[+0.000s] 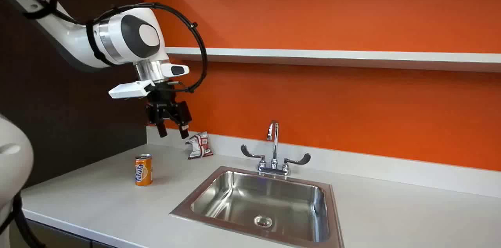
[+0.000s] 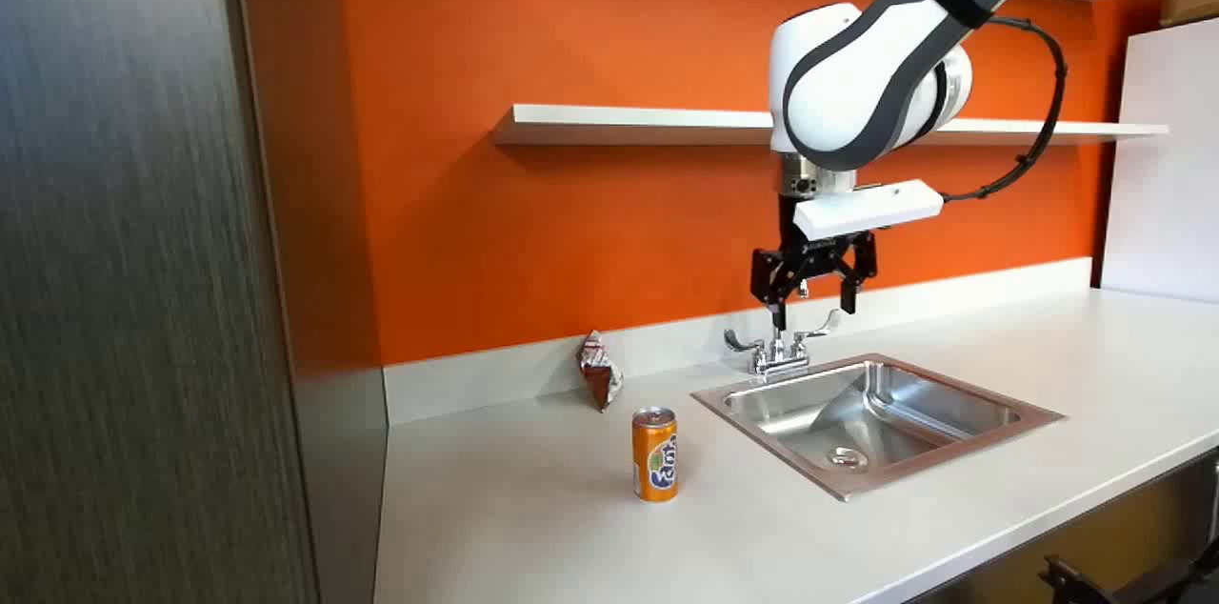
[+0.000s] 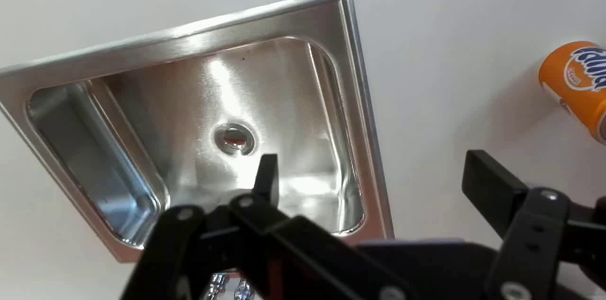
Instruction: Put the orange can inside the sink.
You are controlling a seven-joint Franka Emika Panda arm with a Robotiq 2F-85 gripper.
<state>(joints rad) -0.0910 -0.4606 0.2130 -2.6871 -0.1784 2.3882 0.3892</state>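
Orange can [image 1: 143, 170] upright on the counter [image 1: 94, 201], outside the sink [image 1: 332, 216].
Your gripper [image 1: 173, 132] hangs above the counter, fingers [image 3: 490, 186] spread; the can stands well apart from it in both exterior views.

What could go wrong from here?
The open gripper may come down off target: in the wrist view, the can sits at the picture's edge, outside the gap.
The can stands upright in both exterior views, so an off-centre grip might tip it.
The faucet rises beside the sink; a low carry could knock it.
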